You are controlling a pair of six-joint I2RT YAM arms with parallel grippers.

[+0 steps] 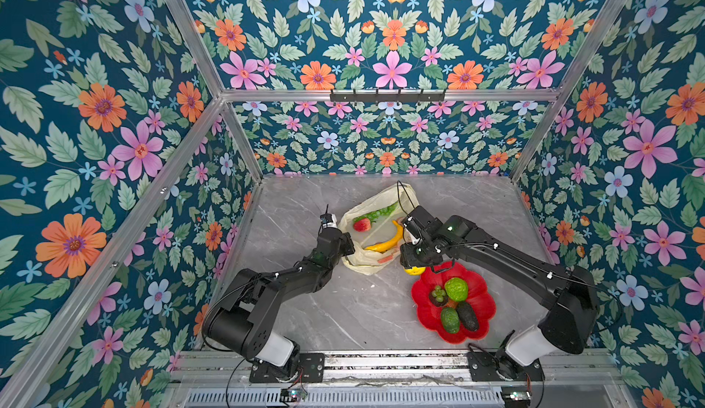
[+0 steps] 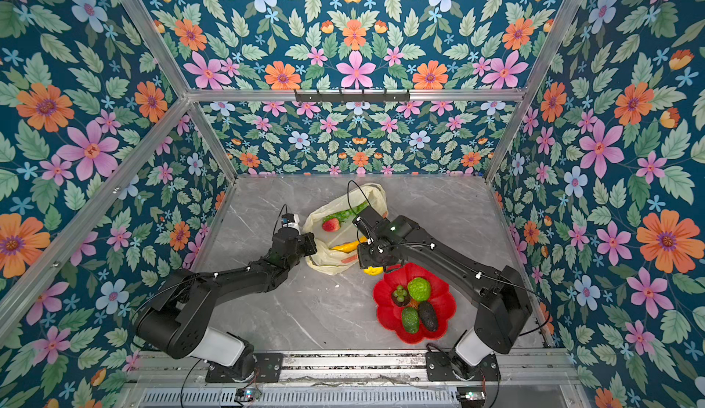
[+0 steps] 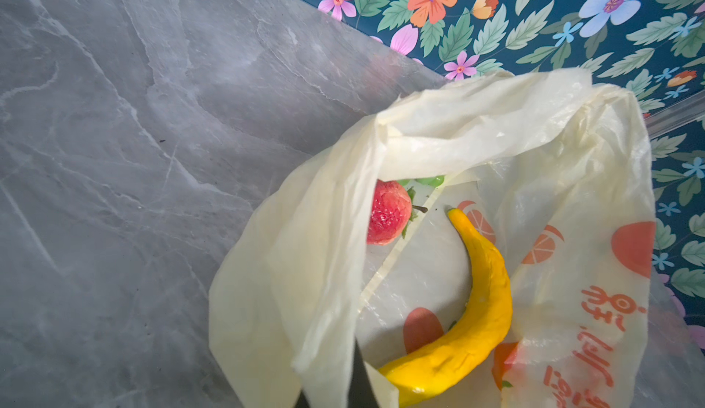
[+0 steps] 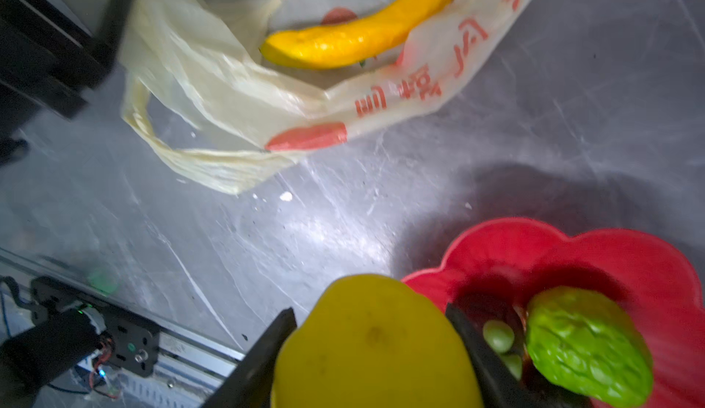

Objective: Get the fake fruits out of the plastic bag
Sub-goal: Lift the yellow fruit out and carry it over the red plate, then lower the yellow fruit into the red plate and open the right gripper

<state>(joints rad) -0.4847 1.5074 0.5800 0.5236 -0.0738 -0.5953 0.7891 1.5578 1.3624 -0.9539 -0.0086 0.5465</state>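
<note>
The pale-yellow plastic bag (image 1: pixel 366 261) (image 3: pixel 477 135) lies open at mid-table. Inside it are a banana (image 1: pixel 389 241) (image 3: pixel 480 310), a red fruit (image 1: pixel 361 225) (image 3: pixel 387 213) and green grapes (image 1: pixel 383 211). My left gripper (image 1: pixel 348 249) (image 3: pixel 330 391) is shut on the bag's left rim and holds the mouth up. My right gripper (image 1: pixel 414 264) (image 4: pixel 370 310) holds a lemon (image 1: pixel 416 271) (image 4: pixel 374 349) between its jaws, just above the near-bag edge of the red dish (image 1: pixel 482 299) (image 4: pixel 610 257). A lime-green bumpy fruit (image 1: pixel 456 289) (image 4: pixel 587 345), a mangosteen (image 1: pixel 438 296) and two avocados (image 1: pixel 450 320) lie in the dish.
Grey marble tabletop (image 1: pixel 343 310) with flowered walls on three sides. An aluminium rail (image 1: pixel 381 360) with both arm bases runs along the front edge. The bag's loop handle (image 4: pixel 152 139) trails toward the front.
</note>
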